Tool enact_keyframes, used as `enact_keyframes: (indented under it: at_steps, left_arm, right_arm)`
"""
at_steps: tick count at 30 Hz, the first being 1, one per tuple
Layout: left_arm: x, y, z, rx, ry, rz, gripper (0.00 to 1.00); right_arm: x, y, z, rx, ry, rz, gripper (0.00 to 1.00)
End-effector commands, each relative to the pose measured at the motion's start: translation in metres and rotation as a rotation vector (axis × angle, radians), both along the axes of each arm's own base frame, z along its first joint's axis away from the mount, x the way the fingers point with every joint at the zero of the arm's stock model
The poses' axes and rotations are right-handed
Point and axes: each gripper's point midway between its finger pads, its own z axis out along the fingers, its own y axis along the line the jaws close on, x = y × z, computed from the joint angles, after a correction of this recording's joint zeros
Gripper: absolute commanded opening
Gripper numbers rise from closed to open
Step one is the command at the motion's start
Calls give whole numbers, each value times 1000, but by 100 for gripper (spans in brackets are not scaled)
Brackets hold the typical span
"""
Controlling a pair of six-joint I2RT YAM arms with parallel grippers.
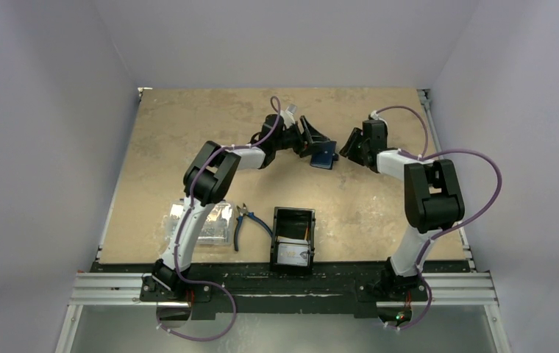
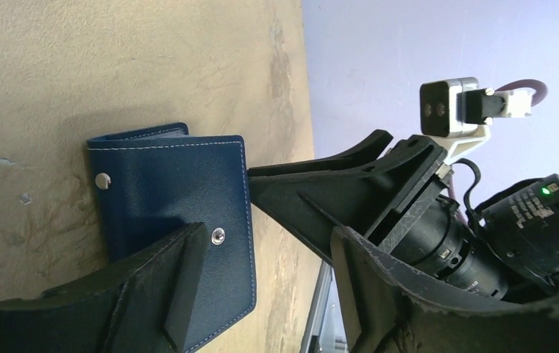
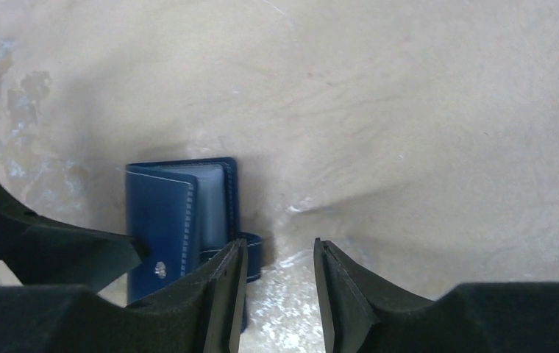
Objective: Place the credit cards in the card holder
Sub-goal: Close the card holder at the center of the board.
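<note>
The navy blue card holder [image 1: 324,156] lies at the far middle of the table, its cover slightly ajar. It also shows in the left wrist view [image 2: 170,198] and the right wrist view [image 3: 177,213]. My left gripper [image 1: 313,142] is open wide; in its own view [image 2: 269,294] one finger [image 2: 177,287] rests over the holder's cover near a snap. My right gripper [image 1: 349,147] is open and empty just right of the holder; in its own view [image 3: 280,294] the holder sits left of its jaws. A pale credit card [image 1: 293,254] lies in the black tray [image 1: 277,234].
Blue-handled pliers [image 1: 246,220] lie left of the black tray. A clear plastic box [image 1: 204,224] sits under the left arm near the front edge. The right table edge rail [image 1: 431,132] runs well to the right of the right gripper.
</note>
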Motion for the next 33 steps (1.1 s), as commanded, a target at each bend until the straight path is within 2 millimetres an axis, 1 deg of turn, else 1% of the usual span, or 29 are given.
enact_keyframes:
  at_steps: [1,3,6,10,13,15,18,21,25,29,33]
  left_arm:
    - [-6,-9,22,10,-71,-44,62]
    - [-8,-13,24,5,-77,-57,53]
    - [-11,-16,27,-1,-81,-68,46]
    - [-11,-16,28,10,-84,-70,44]
    - [-10,-17,28,13,-82,-70,43]
    - [-8,-18,26,11,-76,-68,43]
    - [-7,-18,20,10,-60,-65,41]
    - [-8,-18,18,6,-51,-64,41]
    - [-8,-18,17,12,-49,-65,41]
    - [-7,-17,12,19,-39,-62,40]
    - [-7,-18,12,17,-38,-62,39]
  right_arm:
    - [5,-3,4,89,-28,-24,44]
    - [2,-3,4,89,-30,-2,43]
    - [-12,-7,4,39,-16,41,43]
    - [-32,-14,0,-55,26,110,48]
    - [-40,-8,-4,-87,59,170,52]
    - [-38,-6,-2,-98,48,191,53]
    - [-34,1,-1,-95,39,222,54]
    - [-30,10,-3,-103,35,249,54]
    - [-28,15,-7,-144,37,253,54]
    - [-16,18,-3,-174,12,239,54]
    - [-5,20,3,-164,-5,217,54]
